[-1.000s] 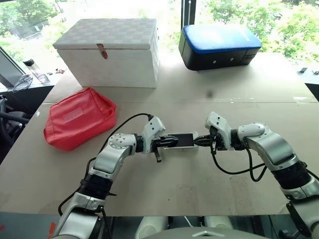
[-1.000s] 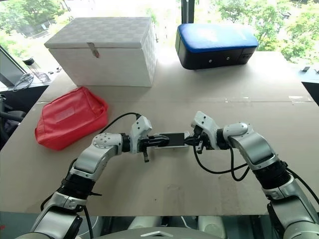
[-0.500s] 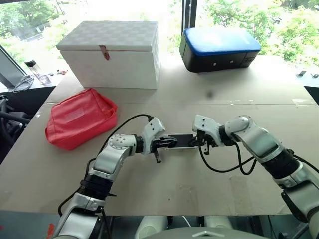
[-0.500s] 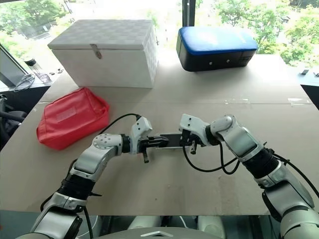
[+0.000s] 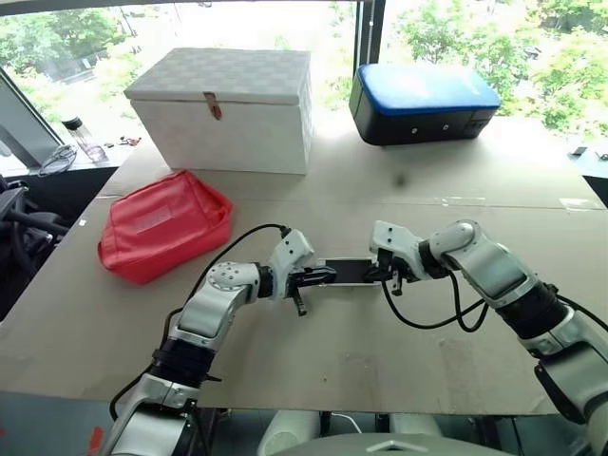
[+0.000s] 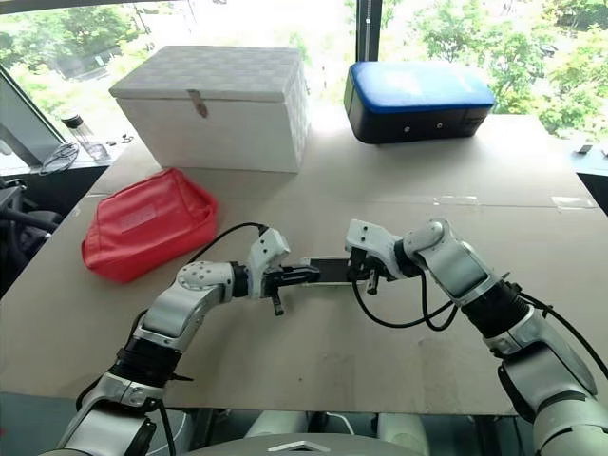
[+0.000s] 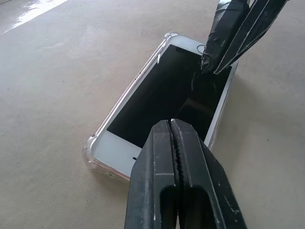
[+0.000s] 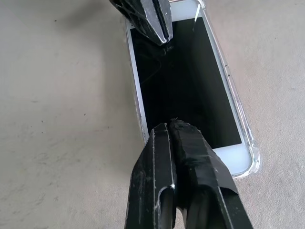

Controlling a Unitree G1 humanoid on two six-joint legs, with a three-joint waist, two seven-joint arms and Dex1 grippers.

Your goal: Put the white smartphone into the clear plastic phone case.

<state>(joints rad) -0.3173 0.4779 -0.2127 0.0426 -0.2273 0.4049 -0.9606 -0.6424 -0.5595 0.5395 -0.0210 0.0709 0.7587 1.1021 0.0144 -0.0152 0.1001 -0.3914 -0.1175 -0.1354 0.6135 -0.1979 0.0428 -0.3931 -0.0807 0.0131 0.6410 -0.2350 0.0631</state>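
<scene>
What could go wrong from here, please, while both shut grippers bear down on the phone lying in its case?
1. The left gripper and right gripper press closed tips on the white smartphone; its glossy screen might get scratched.
2. The clear plastic phone case lies loose on the table, so uneven pushing could slide it.
3. One corner may stay unseated, judging by the visible rim gap.

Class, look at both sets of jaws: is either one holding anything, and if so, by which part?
Nothing is held. Both sets of jaws are shut with nothing between them, their tips over the white smartphone, which lies in the clear plastic phone case.
</scene>
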